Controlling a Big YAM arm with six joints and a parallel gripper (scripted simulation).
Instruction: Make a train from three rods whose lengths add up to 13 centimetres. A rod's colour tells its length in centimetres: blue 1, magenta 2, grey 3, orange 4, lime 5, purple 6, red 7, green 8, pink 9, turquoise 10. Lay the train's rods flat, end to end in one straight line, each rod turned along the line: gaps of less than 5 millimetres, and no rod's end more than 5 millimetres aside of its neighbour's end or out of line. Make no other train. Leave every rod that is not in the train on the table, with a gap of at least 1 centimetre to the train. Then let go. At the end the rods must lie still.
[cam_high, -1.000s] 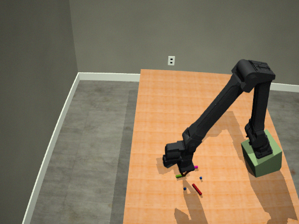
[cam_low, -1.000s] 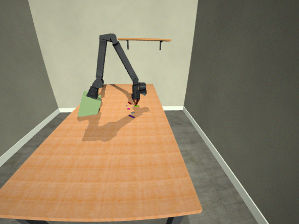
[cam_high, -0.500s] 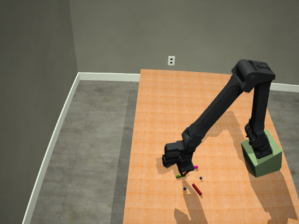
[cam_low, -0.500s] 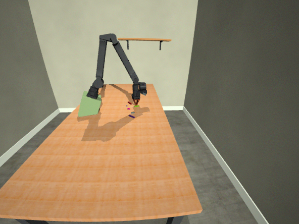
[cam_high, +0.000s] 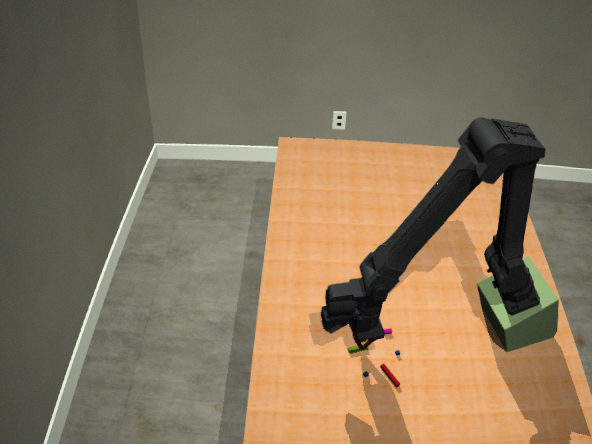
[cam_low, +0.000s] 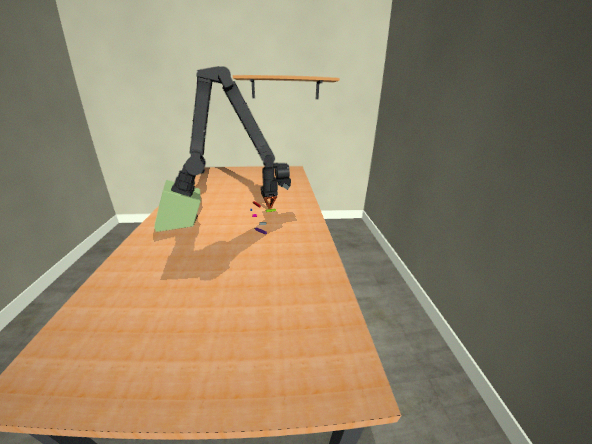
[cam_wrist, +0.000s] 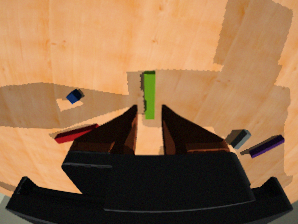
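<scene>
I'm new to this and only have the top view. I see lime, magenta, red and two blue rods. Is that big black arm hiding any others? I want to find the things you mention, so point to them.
Observer: Yes, a grey rod (cam_low: 263, 223) (cam_wrist: 240, 138) and a purple rod (cam_low: 261, 231) (cam_wrist: 267, 146) lie on the table.
Operator: Are those two touching?
Observer: No, the wrist view shows bare wood between them.
Operator: And have the pinchers got the lime rod (cam_high: 356, 349) (cam_low: 270, 210) (cam_wrist: 150, 95)? From above I can't tell.
Observer: No, the jaws are partly open, and the wrist view shows a gap between the rod and each jaw.
</scene>
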